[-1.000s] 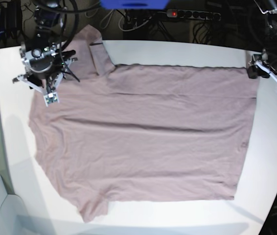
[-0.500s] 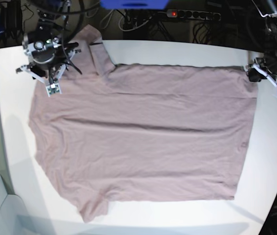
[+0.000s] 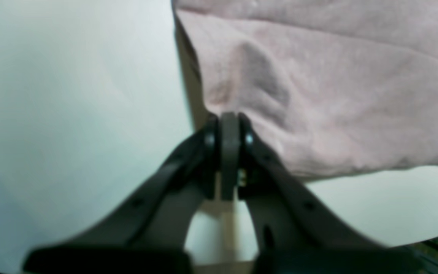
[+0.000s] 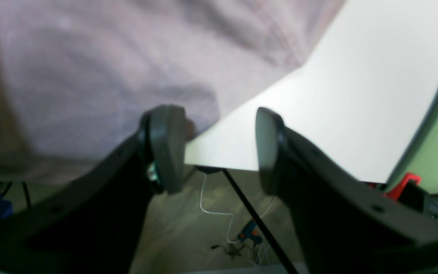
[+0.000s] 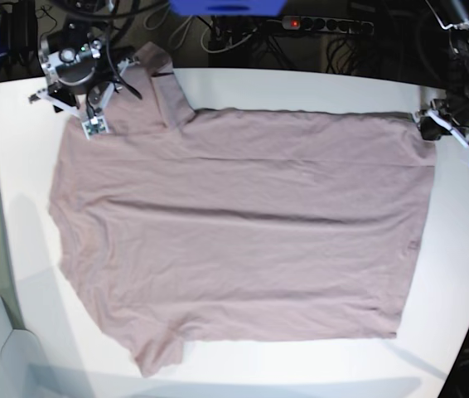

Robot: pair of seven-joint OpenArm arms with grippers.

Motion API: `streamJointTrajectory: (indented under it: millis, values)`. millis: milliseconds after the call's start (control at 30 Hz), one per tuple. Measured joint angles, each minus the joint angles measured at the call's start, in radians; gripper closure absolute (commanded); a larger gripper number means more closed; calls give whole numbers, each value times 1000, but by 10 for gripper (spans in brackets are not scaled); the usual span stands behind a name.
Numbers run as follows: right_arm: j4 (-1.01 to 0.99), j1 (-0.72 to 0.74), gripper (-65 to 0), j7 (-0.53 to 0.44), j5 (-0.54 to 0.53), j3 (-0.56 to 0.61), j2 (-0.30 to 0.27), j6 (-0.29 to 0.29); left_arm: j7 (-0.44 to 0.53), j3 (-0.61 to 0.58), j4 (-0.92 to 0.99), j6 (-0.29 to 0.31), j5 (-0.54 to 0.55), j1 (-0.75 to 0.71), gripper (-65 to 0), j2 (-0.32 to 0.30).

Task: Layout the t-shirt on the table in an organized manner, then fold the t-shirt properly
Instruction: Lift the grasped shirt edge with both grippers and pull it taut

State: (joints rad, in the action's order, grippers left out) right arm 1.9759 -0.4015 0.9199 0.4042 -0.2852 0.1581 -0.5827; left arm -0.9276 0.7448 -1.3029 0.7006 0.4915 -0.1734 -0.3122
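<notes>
The mauve t-shirt (image 5: 243, 224) lies spread flat on the white table (image 5: 458, 249), neck end toward the left of the base view and hem toward the right. My left gripper (image 5: 427, 126) is at the hem's far right corner. In the left wrist view, the left gripper (image 3: 229, 129) is shut and pinches the t-shirt (image 3: 337, 87) at that corner, where the cloth puckers at the tips. My right gripper (image 5: 69, 106) hovers at the far left by the upper sleeve (image 5: 156, 83). In the right wrist view, the right gripper (image 4: 215, 148) is open and holds nothing, with the t-shirt (image 4: 101, 76) just behind its left finger (image 4: 165, 144).
A power strip (image 5: 326, 25) with a red light, cables and a blue object (image 5: 226, 7) lie beyond the table's far edge. The right wrist view looks past the table's edge (image 4: 291, 167) to the floor, with a wire and a small tool (image 4: 251, 233).
The left gripper has shut on the hem corner. The right gripper has drawn back toward the table's far edge, off the shoulder area, and its jaws have spread wider.
</notes>
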Motion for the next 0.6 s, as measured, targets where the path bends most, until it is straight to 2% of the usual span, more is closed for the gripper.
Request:
streamJointTrajectory:
  millis: [267,433,600]
  values:
    - [-4,-24,-303,1,0,4,0,-1,-2,0,1,0,-3,8,-3,3]
    - [-4,-29,-303,-3,-91,4,0,-1,6,0,1,0,-3,8,-3,13]
    - [-4,-28,-303,-3,-95,5,0,-1,6,0,1,0,-3,8,-3,14]
